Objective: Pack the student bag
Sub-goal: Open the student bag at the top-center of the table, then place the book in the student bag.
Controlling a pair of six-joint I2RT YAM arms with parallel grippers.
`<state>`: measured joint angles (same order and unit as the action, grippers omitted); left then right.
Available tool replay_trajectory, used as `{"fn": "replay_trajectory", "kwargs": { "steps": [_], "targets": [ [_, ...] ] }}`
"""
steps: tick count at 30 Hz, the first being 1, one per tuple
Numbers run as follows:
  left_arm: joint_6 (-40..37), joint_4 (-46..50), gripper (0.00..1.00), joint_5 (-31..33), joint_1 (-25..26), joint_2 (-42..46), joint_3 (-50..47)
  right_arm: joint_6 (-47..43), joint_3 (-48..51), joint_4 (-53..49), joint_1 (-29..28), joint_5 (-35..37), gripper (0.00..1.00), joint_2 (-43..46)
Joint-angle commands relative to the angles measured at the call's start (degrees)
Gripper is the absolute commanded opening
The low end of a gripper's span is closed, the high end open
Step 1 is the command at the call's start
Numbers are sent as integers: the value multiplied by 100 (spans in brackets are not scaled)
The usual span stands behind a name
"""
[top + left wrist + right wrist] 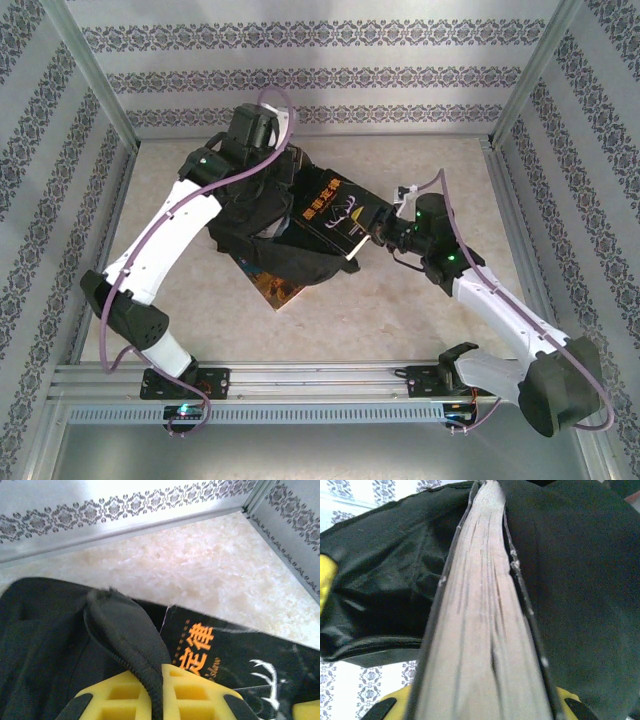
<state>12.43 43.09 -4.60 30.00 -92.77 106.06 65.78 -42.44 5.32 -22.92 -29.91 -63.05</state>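
The student bag [265,235] sits slumped left of middle on the desk [400,300], mouth facing right. The left gripper [157,692] is clenched on the zip lip, holding the mouth up. The right gripper [480,710] is grasping a black book [335,210], its left end at the mouth. Looks like the loading step to me. Next it needs a straight push left, clear of that lip. There's bare desk to the right, and another book [275,290] pokes out under the bag's near edge.

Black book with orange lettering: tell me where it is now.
The black book is mid-table in the top view, one end clamped in the right gripper, the other tucked into the large black fabric backpack.
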Motion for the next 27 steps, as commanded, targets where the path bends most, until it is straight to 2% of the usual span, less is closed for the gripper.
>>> {"fn": "replay_trajectory", "kwargs": {
  "steps": [1,11,19,27],
  "targets": [
    [119,-344,0,-6,15,277,197,-20,-65,297,-140,-424,0,-136],
    [520,-952,0,-508,15,652,-632,524,-547,369,-447,-715,0,-793],
    [859,-1444,0,-862,23,803,-1125,684,-1047,641,-740,3,0,-1548],
    [834,-1558,0,-608,23,877,-1141,393,-2458,463,-1200,590,0,-3258]
  ]
}}
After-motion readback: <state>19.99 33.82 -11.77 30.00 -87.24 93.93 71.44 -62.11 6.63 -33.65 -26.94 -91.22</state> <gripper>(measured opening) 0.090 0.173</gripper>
